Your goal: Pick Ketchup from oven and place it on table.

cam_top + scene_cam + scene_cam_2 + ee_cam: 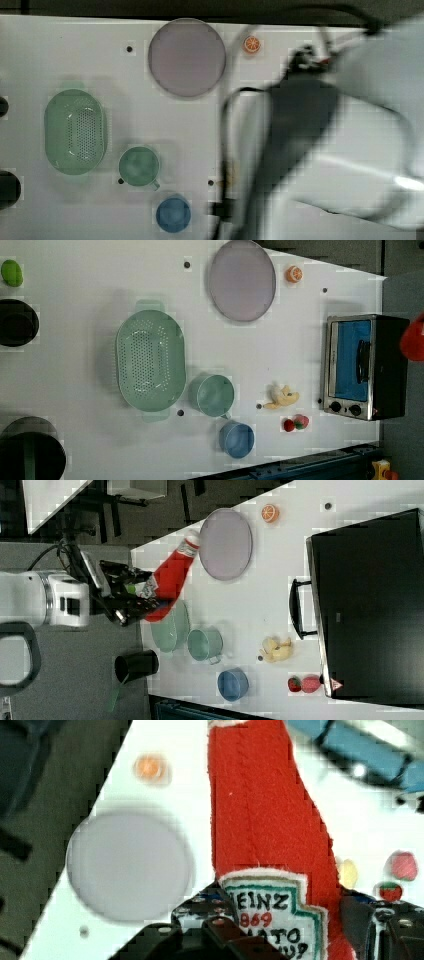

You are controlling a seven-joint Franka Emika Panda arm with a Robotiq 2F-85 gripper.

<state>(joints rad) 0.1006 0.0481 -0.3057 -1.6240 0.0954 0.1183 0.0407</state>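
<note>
The pick looks done: the fingers (142, 597) pinch the Heinz ketchup bottle (172, 577) by its labelled base, held in the air near one desk (280, 560) edge, well apart from the oven (370, 605); setting it down remains.

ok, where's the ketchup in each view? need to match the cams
Top view: hidden by the arm.
Left view: ketchup, red at the left view's right edge, past the oven.
Right view: held in the tool, cap toward the plate.
Wrist view: red body up the middle, label low.
Shared landmark: the plate, beside the orange slice.
</note>
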